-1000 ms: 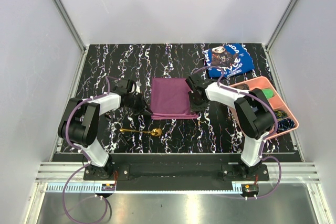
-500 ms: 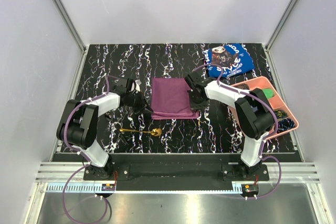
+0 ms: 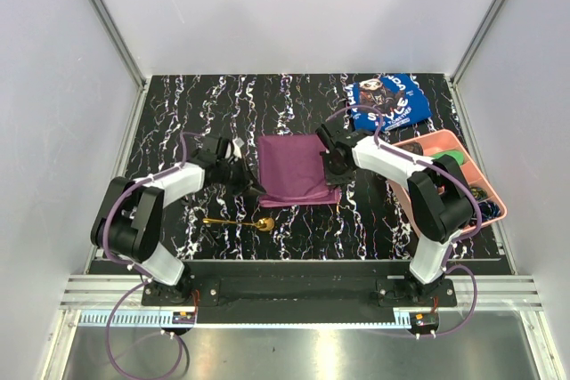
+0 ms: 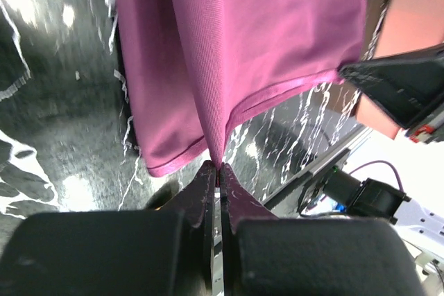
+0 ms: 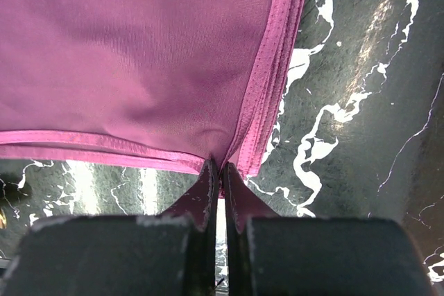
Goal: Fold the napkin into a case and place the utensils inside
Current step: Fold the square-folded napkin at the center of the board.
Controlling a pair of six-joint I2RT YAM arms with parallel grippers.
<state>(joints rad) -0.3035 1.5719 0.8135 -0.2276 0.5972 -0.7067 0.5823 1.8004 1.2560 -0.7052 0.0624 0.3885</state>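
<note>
The plum-purple napkin (image 3: 294,169) lies folded in layers on the black marbled table, between both arms. My left gripper (image 3: 252,191) is shut on its near left corner, and the left wrist view shows the cloth (image 4: 263,39) pulled into a ridge running up from the fingertips (image 4: 218,166). My right gripper (image 3: 331,177) is shut on the near right corner; in the right wrist view the hemmed edges (image 5: 270,102) bunch at its closed tips (image 5: 220,166). The gold spoon (image 3: 239,222) lies on the table in front of the napkin, apart from it.
A blue printed cloth (image 3: 387,101) lies at the back right. A pink compartment tray (image 3: 426,139) with small items stands at the right edge, close behind the right arm. White walls enclose the table on three sides.
My right gripper has closed on the napkin's near right corner. The left gripper has shifted slightly right with its corner, and the napkin's near edge has bunched a little.
</note>
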